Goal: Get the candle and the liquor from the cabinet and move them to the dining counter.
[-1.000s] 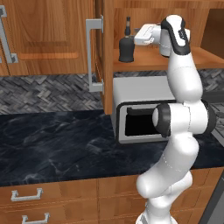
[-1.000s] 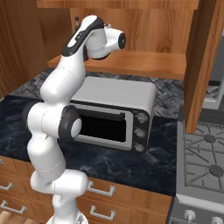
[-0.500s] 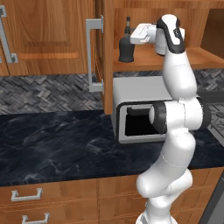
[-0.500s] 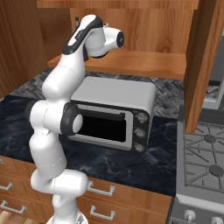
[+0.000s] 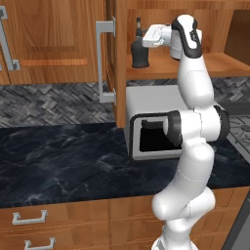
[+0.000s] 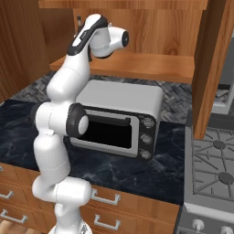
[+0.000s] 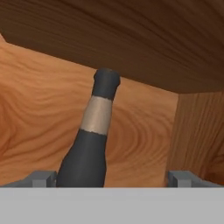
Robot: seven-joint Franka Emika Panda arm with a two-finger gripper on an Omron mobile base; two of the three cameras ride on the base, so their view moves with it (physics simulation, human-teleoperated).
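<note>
Now, L to R in the left base view: closed cabinet door [image 5: 44, 44] at 10 o'clock w/ a grey bar handle, then the open cabinet [image 5: 215, 68] section w/ its door swung edge-on toward the camera, long grey handle [image 5: 103, 61] on it. Liquor [image 5: 139, 52] stands upright on the cabinet shelf at approx 12 o'clock, dark squat body, thin neck. End effector [image 5: 146, 37] sits just R of the bottle neck, at neck height, reaching in horizontally; can't tell from this view if it touches.

Hand view: liquor [image 7: 89, 144] fills the L-centre, leaning toward 1 o'clock in frame, pale band on the neck, dark cap on top. Two fingertips [image 7: 43, 178] show at 7 and 5 o'clock, spread wide; bottle body is right by the L tip, well apart from the R one. So end effector is open, gripping nothing. Cabinet back wall and side panel behind the bottle.

Below the shelf: grey toaster oven [image 5: 146, 127] w/ dark window on the black marble bench [image 5: 58, 161], drawers [image 5: 34, 219] w/ small handles under it.

Right base view: arm at 10 o'clock, wrist inside the cabinet [image 6: 137, 64] above the oven [image 6: 119, 119]; stove [image 6: 215, 173] at 4 o'clock.
</note>
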